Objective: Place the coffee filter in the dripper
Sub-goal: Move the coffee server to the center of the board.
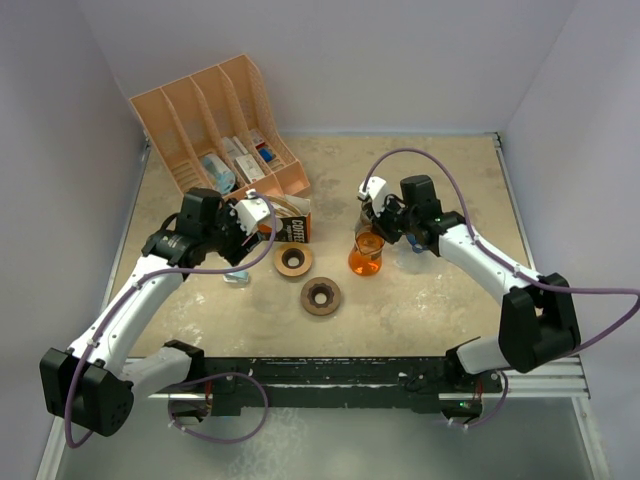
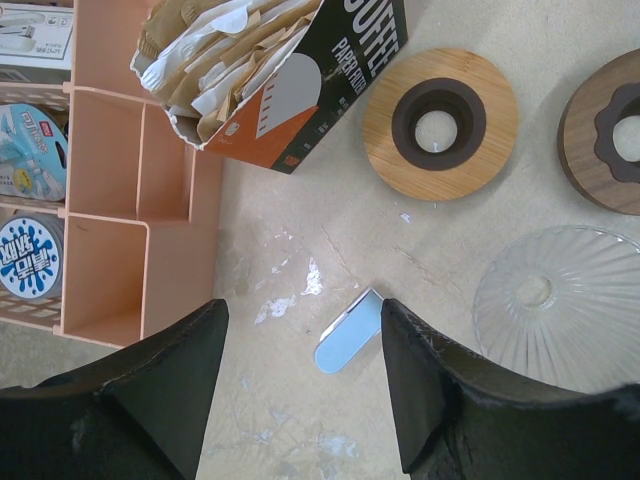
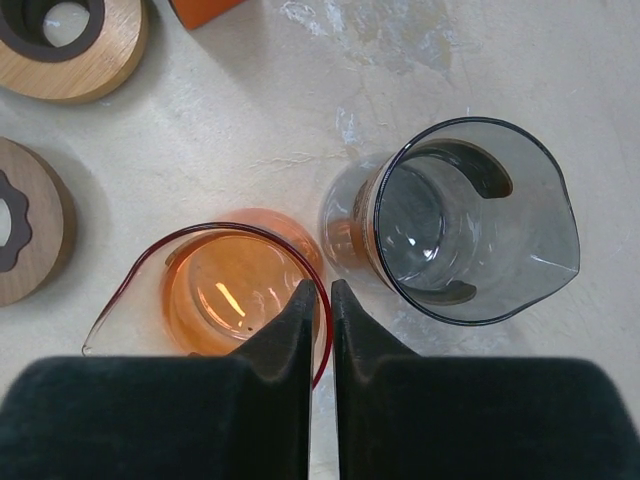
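An open black-and-orange box of paper coffee filters [image 2: 262, 88] lies on its side by the rack, brown and white filters showing at its mouth. A clear ribbed glass dripper [image 2: 560, 300] sits on the table right of my left gripper [image 2: 302, 330]. That gripper hangs open over bare table, with a small pale-blue flat piece [image 2: 348, 333] lying between its fingers. My right gripper [image 3: 323, 290] is pinched on the rim of an orange glass server [image 3: 235, 295], one finger inside and one outside. From above, the box [image 1: 293, 228] and the server [image 1: 366, 256] lie mid-table.
A grey glass carafe [image 3: 470, 225] stands right beside the orange server. A light wooden ring [image 2: 440, 125] and a dark wooden ring [image 2: 610, 135] lie near the box. A peach divided rack [image 1: 215, 130] with packets fills the back left. White walls enclose the table.
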Tool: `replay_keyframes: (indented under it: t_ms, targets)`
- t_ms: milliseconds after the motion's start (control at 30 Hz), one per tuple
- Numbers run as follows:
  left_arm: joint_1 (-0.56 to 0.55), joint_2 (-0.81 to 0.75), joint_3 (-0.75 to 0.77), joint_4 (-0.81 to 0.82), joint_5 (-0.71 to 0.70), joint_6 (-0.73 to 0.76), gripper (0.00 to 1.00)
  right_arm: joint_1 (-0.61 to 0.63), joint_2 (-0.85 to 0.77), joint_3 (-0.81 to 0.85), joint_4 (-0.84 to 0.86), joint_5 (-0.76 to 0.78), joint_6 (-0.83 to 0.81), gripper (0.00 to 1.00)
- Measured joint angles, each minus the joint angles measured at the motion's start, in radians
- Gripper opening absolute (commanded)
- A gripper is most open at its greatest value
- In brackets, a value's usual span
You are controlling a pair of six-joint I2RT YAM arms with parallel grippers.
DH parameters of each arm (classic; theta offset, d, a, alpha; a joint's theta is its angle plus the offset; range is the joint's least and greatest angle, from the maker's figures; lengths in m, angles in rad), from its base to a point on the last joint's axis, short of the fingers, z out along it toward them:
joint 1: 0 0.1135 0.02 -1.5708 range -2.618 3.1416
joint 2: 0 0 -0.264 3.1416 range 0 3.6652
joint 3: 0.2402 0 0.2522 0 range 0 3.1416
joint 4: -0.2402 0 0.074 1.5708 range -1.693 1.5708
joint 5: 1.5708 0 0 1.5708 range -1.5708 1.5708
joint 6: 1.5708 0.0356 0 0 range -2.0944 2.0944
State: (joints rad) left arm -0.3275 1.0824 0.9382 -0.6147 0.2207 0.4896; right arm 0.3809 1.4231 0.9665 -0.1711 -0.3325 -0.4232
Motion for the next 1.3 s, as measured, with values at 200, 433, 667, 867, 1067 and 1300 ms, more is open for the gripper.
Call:
replay_keyframes:
  t_ms: [200,433,667,867,1067,1300]
  targets:
    - [0.0,0.0,0.0,0.0,0.0,0.002,0.61,0.0,-0.006,0.0,-0.006,-0.029,-0.002,0.0]
    - [0.0,0.014,0.012,-0.015,-0.001,0.037,0.62,0.0,-0.032,0.0,-0.043,-0.075,-0.044,0.0]
    - [0.0,0.04,0.049,-0.039,-0.001,0.08,0.63,0.012,-0.049,0.0,-0.106,-0.117,-0.117,0.0]
    - [-0.003,0.045,0.049,-0.037,0.001,0.077,0.63,0.058,-0.049,0.0,-0.12,-0.154,-0.143,0.0]
    - [-0.003,0.05,0.049,-0.03,0.006,0.071,0.63,0.103,-0.049,0.001,-0.137,-0.165,-0.161,0.0]
    - [-0.003,0.057,0.049,-0.03,0.009,0.071,0.63,0.105,-0.026,0.037,-0.196,-0.157,-0.229,0.0]
